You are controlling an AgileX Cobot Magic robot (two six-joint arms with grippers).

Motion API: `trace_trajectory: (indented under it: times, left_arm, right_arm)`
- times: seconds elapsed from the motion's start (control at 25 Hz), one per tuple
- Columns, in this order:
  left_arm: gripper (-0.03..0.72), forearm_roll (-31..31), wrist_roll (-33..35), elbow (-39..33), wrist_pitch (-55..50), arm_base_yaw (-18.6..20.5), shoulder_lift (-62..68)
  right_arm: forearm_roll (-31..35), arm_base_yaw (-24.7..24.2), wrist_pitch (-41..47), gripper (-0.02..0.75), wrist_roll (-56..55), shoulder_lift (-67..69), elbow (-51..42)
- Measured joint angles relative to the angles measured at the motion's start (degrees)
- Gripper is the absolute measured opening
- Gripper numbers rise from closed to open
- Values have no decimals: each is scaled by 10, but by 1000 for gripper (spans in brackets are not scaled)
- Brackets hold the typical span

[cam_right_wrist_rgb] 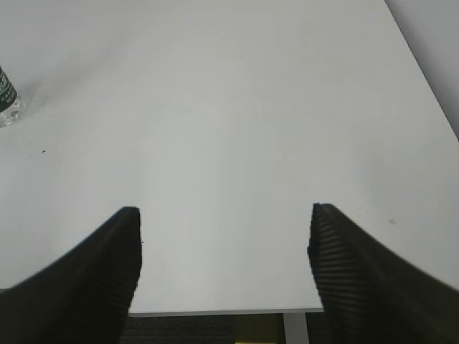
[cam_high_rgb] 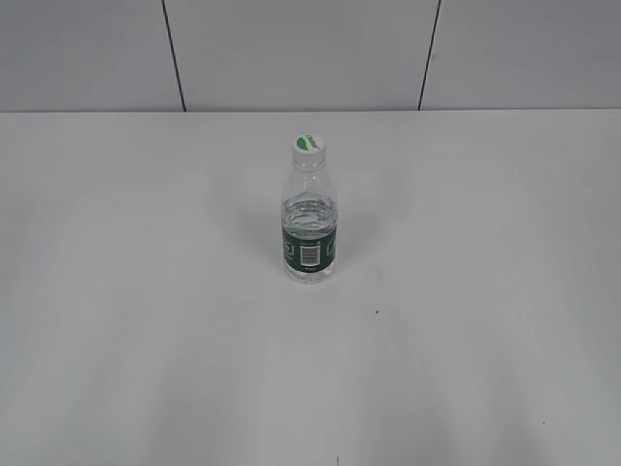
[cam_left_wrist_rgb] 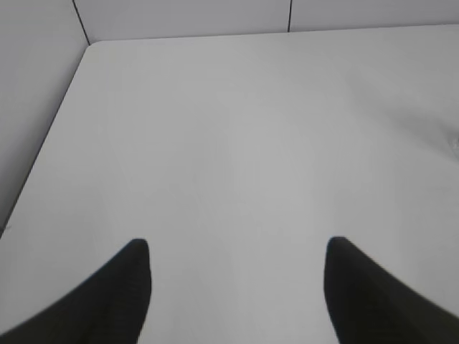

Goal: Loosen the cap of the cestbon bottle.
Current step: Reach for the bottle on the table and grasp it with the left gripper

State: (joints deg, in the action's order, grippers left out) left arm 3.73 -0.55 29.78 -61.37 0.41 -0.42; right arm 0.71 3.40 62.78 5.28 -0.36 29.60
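The cestbon bottle is standing upright near the middle of the white table in the exterior view, with the barcode patch on its green label band facing the camera. The cap is sitting on the bottle's neck, its green logo showing on top. Neither arm is appearing in this view; nothing is touching the bottle.

The left wrist view is showing the left gripper with its two dark fingers standing wide apart and nothing between them. It is looking over bare tabletop toward the table's far left corner and the grey wall panels. Only a sliver of the bottle is appearing here, at the right edge.

The right wrist view is showing the right gripper likewise spread wide and holding nothing, its ribbed fingers sitting over the table's near edge, with floor visible below. This wrist view is also catching the bottle: its base and a strip of label are showing at the far left edge, well apart from the fingers. The cap is cut off there.
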Motion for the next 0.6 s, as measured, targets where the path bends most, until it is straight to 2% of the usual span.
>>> trace_trajectory:
  times: [0.32,0.6]
  left_arm:
    - [463,1,0,6,14,0,1]
    - [463,-9,17,11,171,-1,65]
  right_arm:
    - [0,0,-1,556,0,0,0]
    - [2,0,-1,556,0,0,0]
